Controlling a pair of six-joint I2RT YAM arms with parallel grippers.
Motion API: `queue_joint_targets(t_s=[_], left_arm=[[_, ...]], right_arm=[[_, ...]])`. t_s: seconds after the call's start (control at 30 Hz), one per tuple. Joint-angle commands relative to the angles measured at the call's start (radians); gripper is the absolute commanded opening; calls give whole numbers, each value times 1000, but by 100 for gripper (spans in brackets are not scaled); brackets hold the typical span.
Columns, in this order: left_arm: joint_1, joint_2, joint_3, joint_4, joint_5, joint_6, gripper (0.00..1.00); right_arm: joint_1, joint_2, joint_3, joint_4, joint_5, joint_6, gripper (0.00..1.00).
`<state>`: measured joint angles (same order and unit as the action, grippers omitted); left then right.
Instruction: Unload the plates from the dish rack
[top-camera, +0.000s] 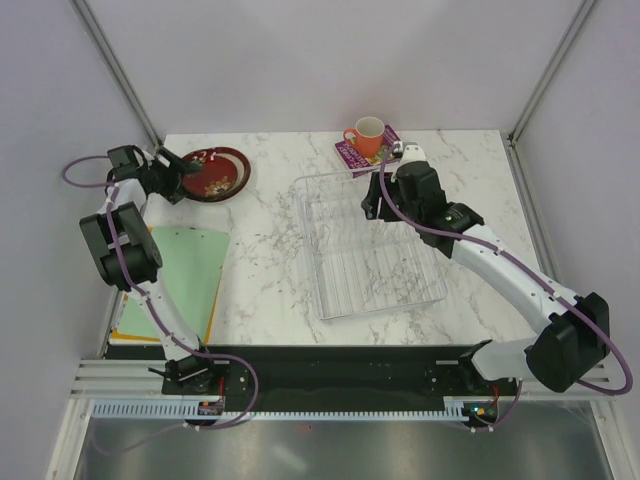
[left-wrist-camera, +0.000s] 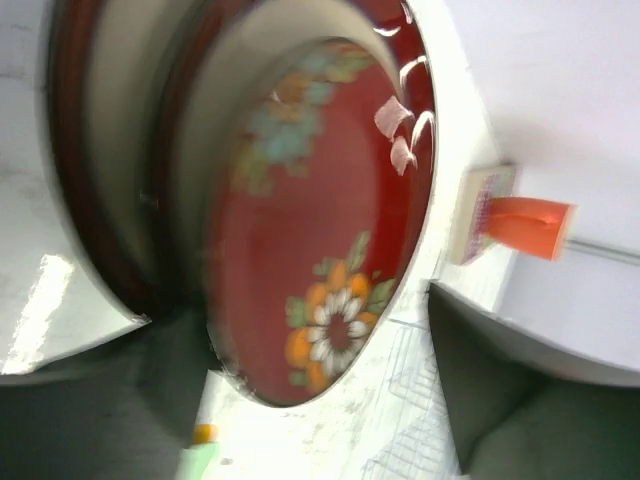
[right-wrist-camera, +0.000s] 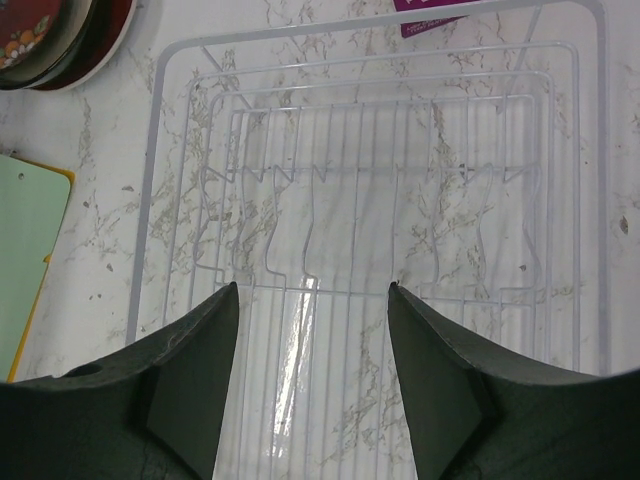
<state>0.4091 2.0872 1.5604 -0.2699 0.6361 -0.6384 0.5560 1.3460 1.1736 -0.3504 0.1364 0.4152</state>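
Overall scene: marble table (top-camera: 270, 270) with the dish rack (top-camera: 350, 270) at its centre, no plate showing in its slots.
Plates: red flowered plates (top-camera: 215, 173) stacked near the table's far left corner.
Left gripper (left-wrist-camera: 312, 305): fingers spread either side of the top plate's rim, apparently not pinching it.
Right gripper (right-wrist-camera: 312, 290): fingers spread above the rack, holding nothing.
Step in hand: likely letting go; best lifted straight up, clear of the rim, so the stack is not nudged.
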Motion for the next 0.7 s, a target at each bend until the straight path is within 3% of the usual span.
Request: queue_joint_targets(t_s=[0.0,0.43,0.67], left_arm=[[14,-1,49,-15,16,29,99],[20,-26,72,-96,8,62,100],[20,-101,122,-210,-160,149,100]], right_arm=[[-4,-41,-11,37,-3,10,68],[-4,-71,-34,34,-8,16,68],[-4,-77,-45,34,-9,22,68]])
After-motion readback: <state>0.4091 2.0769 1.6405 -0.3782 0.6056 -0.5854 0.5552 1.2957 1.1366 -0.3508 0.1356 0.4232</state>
